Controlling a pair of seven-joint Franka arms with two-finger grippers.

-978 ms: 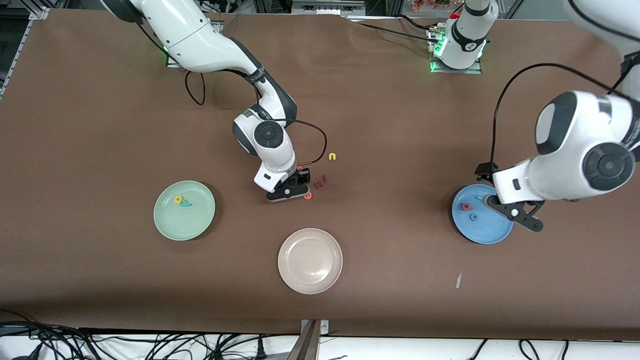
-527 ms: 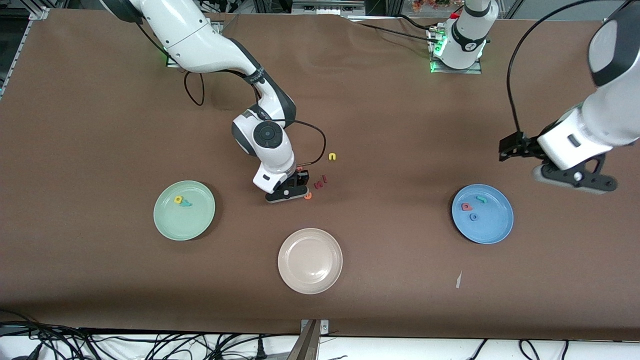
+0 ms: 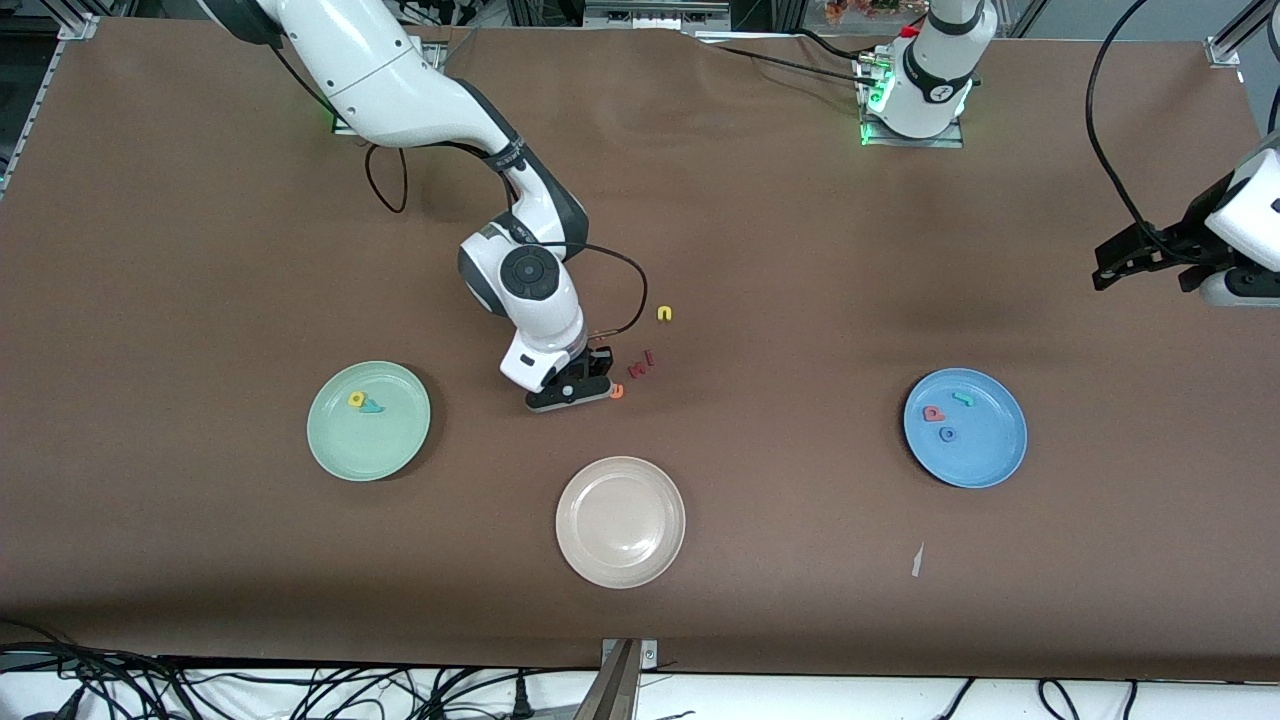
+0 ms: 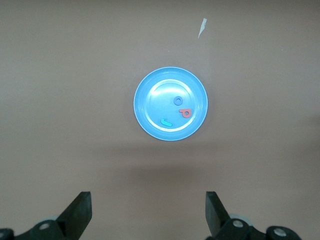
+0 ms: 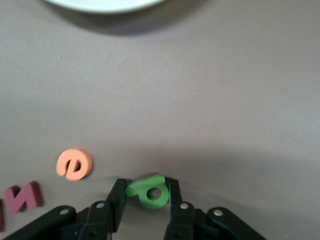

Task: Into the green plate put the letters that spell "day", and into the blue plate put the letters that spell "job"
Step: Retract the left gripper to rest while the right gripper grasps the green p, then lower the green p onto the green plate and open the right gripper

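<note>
The brown table (image 3: pixel 800 560) carries green plate (image 3: pixel 330 450), beige plate (image 3: pixel 620 570), blue plate (image 3: pixel 1000 460) and loose letters (image 3: pixel 641 364).

Robotics lab: brown-covered table (image 3: pixel 200 250), aluminium framing (image 3: pixel 60 25), floor cables (image 3: pixel 150 690).

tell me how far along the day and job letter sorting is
Done: the j, o and b lie in the blue plate; the a and y lie in the green plate. In hand: the right gripper pinches the green d on the table. Left: carrying it to the green plate. The left gripper waits open, high over the table.
</note>
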